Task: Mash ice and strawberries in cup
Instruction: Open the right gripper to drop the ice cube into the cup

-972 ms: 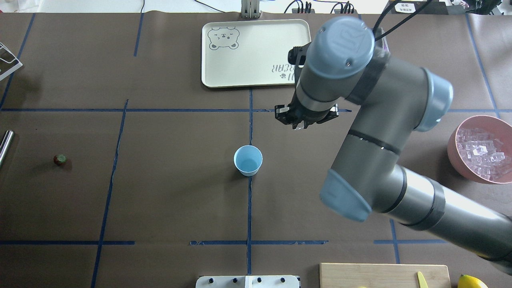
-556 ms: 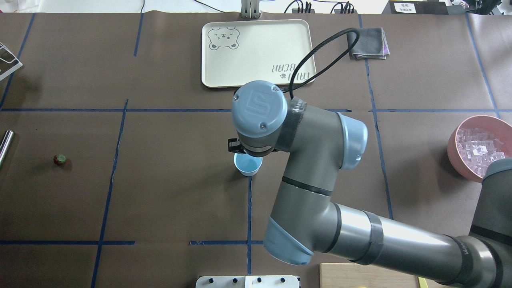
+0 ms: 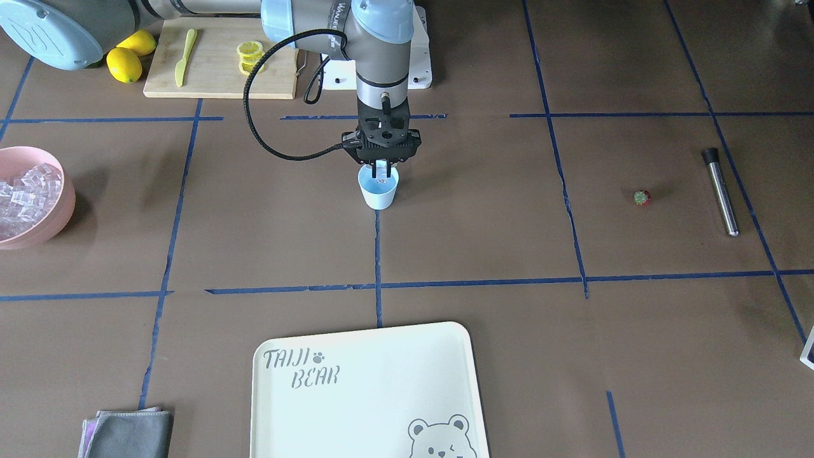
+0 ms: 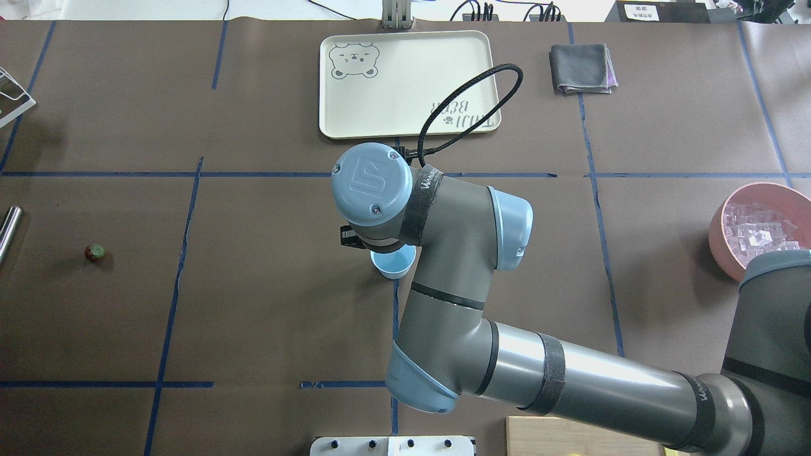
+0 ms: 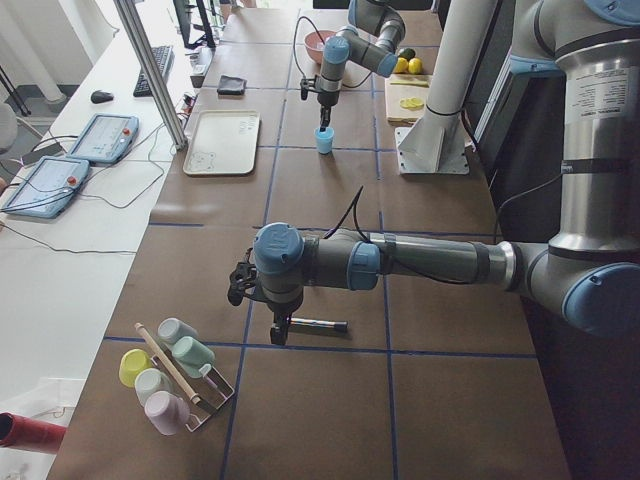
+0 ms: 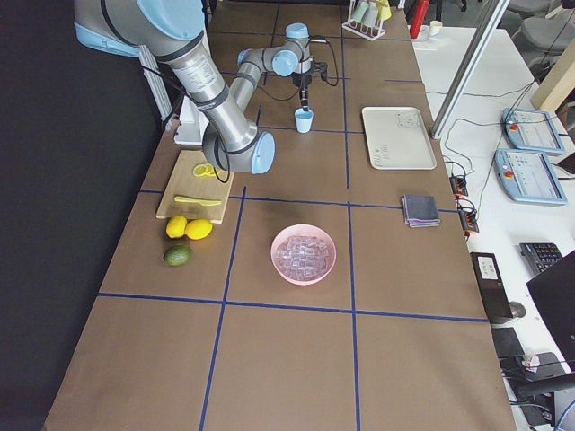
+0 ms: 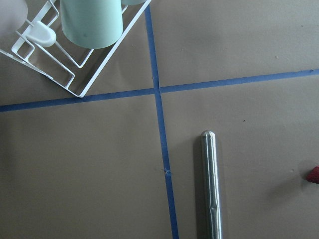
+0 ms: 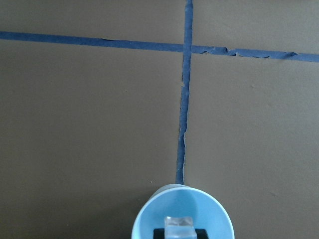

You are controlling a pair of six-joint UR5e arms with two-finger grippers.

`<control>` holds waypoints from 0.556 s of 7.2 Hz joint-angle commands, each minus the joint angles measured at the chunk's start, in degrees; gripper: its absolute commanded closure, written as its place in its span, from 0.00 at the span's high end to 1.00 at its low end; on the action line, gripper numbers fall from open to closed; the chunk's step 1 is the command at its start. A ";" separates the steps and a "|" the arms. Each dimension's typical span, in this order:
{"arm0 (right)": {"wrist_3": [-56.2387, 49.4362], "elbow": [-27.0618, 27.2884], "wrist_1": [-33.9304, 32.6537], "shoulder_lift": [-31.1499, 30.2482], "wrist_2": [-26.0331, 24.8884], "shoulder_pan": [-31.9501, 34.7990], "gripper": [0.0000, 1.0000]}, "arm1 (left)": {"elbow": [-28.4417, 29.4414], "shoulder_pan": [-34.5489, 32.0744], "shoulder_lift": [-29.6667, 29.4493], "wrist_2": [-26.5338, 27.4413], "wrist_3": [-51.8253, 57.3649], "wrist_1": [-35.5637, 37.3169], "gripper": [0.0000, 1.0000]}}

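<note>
The brown worktop point(image 3: 483, 216), squared off with blue tape lines, carries everything. The right arm point(image 4: 456, 253) reaches across its middle. The left arm point(image 5: 430, 262) stretches low over the worktop's left end.

A pink bowl point(image 4: 721, 250) sits at the right end, well apart from the cup. It holds a heap of ice point(image 6: 304, 251), many small transparent cubes, all alike and loosely piled.

The right claw point(image 3: 379, 170) points straight down just above the cup and is clamped on a single ice cube. The left claw point(image 5: 279, 333) points down over a metal rod point(image 7: 210, 184) that lies flat on the worktop. Whether that claw is open or closed I cannot tell.

The cup point(image 3: 379, 193) is small, tapered and handleless, light blue inside and paler outside. It stands upright on a tape line in the middle of the worktop.

The strawberry point(image 3: 642, 198) is a small red berry with a green cap. It lies alone on the worktop's left side, near the rod and well apart from the cup.

The ice cube point(image 8: 179, 224) is clear, glassy and squarish. It is pinched between the dark fingertips point(image 8: 201, 232) and, in the right wrist view, shows inside the ring of the cup's rim.
</note>
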 commanded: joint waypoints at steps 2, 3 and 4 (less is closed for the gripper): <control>1.86 0.63 -0.07 0.08 0.81 -0.04 0.15 | -0.24 -0.05 0.10 0.04 -0.09 0.00 1.00; 1.95 0.63 -0.07 -0.09 1.42 -0.04 0.59 | -0.15 -0.05 0.10 0.04 -0.09 0.00 1.00; 2.04 0.80 -0.24 -0.09 1.43 -0.04 0.98 | -0.24 0.04 0.10 0.04 -0.09 0.00 1.00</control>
